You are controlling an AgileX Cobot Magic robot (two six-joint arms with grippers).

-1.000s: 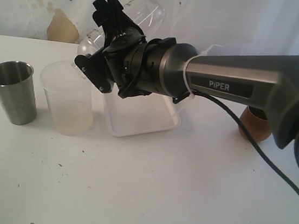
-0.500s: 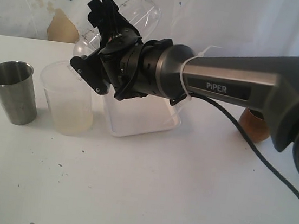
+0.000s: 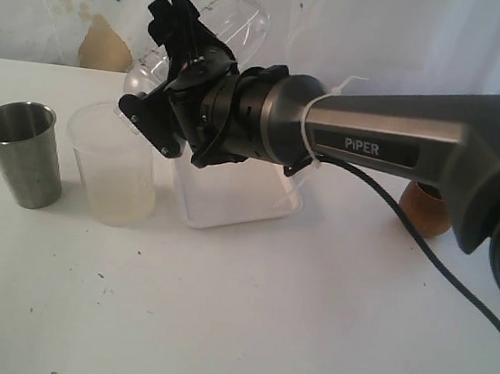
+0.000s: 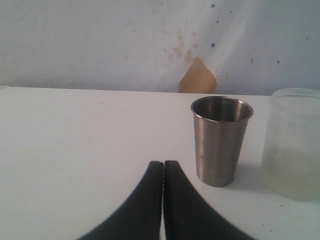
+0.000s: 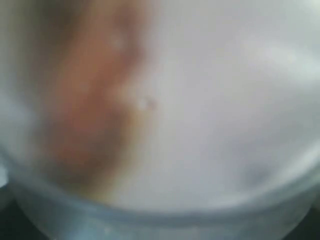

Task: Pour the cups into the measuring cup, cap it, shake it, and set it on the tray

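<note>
The clear cup (image 3: 239,17) hangs tilted in the air above the back of the table, with my right gripper (image 3: 165,63) shut across its middle. Its open mouth (image 3: 144,72) points down-left over the frosted cup. In the right wrist view the clear cup (image 5: 200,100) is a blur that fills the picture and hides the fingers. The steel tumbler (image 3: 19,151) (image 4: 220,142) stands upright at the far left. The wooden cup (image 3: 425,210) stands at the right, partly behind the arm. The white tray (image 3: 230,198) lies under the right wrist. My left gripper (image 4: 163,164) is shut and holds nothing, a little short of the tumbler.
A frosted translucent plastic cup (image 3: 111,165) (image 4: 292,145) stands between the steel tumbler and the tray, with a pale liquid low inside. A black cable (image 3: 425,245) trails from the right arm across the table. A stained white wall backs the table.
The right gripper with the clear cup has shifted a little to the left and then held still. The cups on the table have not moved.
</note>
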